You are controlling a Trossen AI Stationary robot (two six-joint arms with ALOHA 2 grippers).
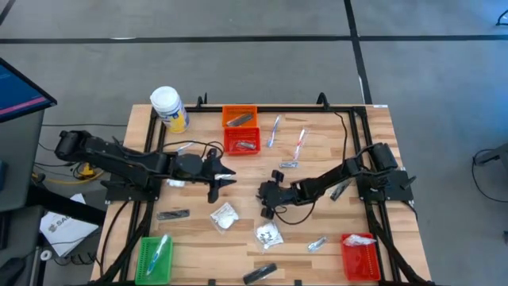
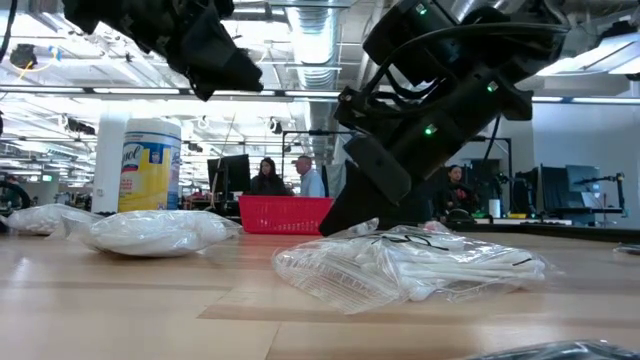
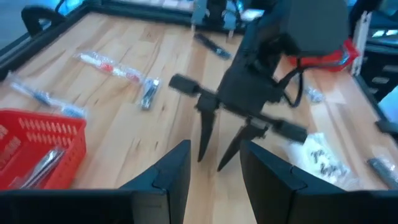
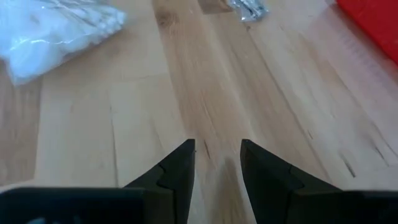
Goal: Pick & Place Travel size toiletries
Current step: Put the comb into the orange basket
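A: Where are your claws?

B: Your left claw (image 1: 225, 179) and right claw (image 1: 265, 196) both hang over the middle of the tabletop (image 1: 333, 226), facing each other. Each has its fingers parted with only bare wood between them; neither grips anything.

A: And the toiletries?

B: Scattered. A white packet (image 1: 224, 215) and a clear bag of sticks (image 1: 269, 233) lie toward the near edge, below the claws. A foil sachet (image 1: 317, 243) sits by the red basket (image 1: 359, 256) in the near right corner. A dark tube (image 1: 173, 214) lies near the left edge, above the green basket (image 1: 155, 257).
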